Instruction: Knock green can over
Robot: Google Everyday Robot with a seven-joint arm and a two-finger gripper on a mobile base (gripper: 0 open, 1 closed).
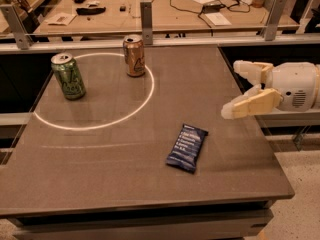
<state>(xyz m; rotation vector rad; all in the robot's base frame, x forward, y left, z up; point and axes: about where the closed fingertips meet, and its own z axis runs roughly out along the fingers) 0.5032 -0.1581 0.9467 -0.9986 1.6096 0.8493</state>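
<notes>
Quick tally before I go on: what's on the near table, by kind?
Cans: 2 (green can, gold-orange can)
Snack packets: 1, dark blue
Total: 3
Tool: open, empty, at the table's right edge, far from the green can.

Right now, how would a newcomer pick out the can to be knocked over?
On the grey table, with the open gripper hovering at its right edge, find the white ring at far left. The green can stands upright at the ring's left side. Its green body with pale graphics sets it apart from the gold-orange can nearby.
</notes>
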